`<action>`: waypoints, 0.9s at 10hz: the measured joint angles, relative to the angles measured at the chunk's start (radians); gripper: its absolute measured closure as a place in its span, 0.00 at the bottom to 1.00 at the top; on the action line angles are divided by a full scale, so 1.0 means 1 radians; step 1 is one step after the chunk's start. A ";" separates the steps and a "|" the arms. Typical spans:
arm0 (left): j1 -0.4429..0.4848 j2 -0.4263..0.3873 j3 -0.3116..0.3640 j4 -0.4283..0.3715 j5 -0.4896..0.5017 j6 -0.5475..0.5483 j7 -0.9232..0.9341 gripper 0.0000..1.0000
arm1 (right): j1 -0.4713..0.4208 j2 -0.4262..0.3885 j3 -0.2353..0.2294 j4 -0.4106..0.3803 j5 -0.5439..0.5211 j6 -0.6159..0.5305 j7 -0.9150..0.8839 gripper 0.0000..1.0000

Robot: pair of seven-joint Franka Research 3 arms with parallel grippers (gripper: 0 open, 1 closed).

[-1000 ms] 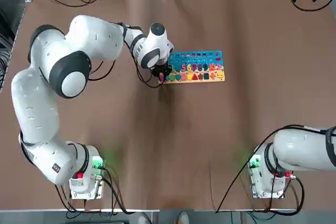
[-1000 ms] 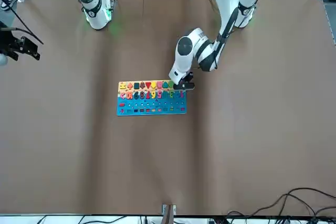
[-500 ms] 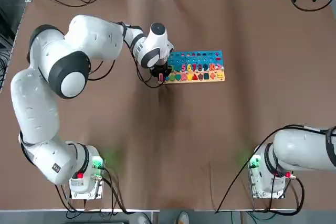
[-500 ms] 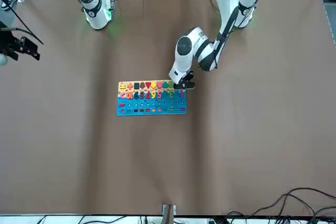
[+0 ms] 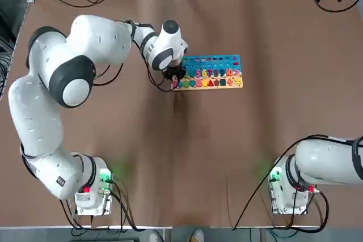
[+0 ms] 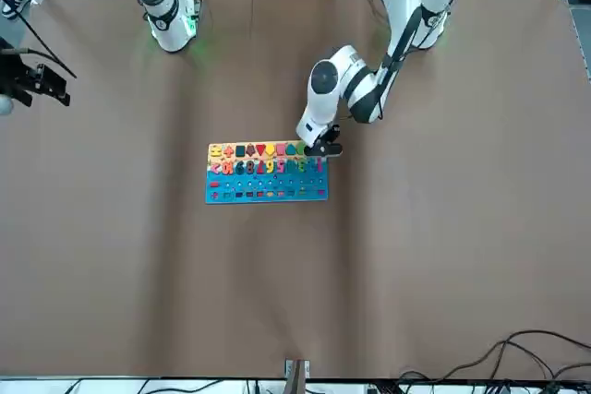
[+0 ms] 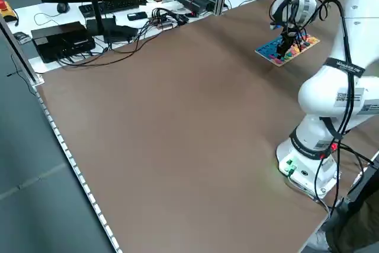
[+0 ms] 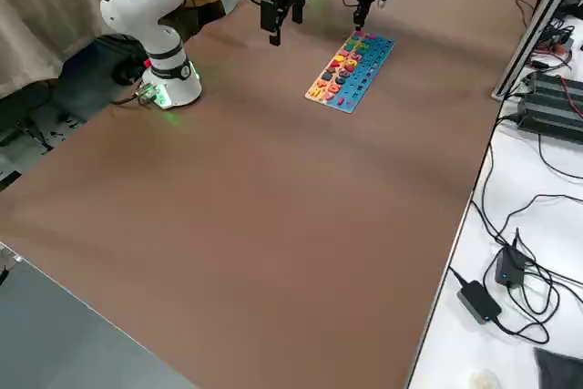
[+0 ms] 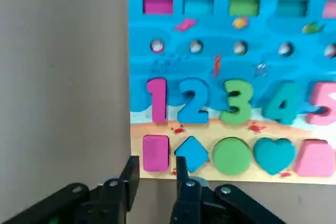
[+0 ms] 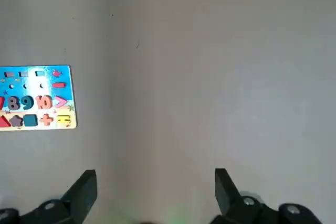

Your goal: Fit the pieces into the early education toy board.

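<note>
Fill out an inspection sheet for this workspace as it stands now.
Surface: brown table, bare apart from the board.
Job's things: early education toy board flat on the table; pink rectangle piece seated in its corner slot, number and shape rows look filled.
Clutter: nothing seen on the table.
Grippers: left gripper just off the board's near edge by the pink rectangle, fingers slightly apart, nothing between them; right gripper open, empty, parked away from the board.
Cables: leads at both arm bases; tangle along the far bench.
Surroundings: power supplies and boxes on a side bench.
</note>
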 joint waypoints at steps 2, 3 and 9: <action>0.035 -0.077 0.003 0.024 0.000 -0.076 0.022 0.45 | 0.000 0.000 0.000 0.000 0.000 0.000 0.000 0.01; 0.078 -0.125 0.004 0.043 0.000 -0.117 0.038 0.41 | 0.000 0.001 0.000 0.000 0.000 0.000 0.000 0.01; 0.420 -0.264 0.010 0.251 -0.013 -0.389 0.367 0.03 | 0.000 0.002 -0.001 0.000 0.000 0.000 0.000 0.01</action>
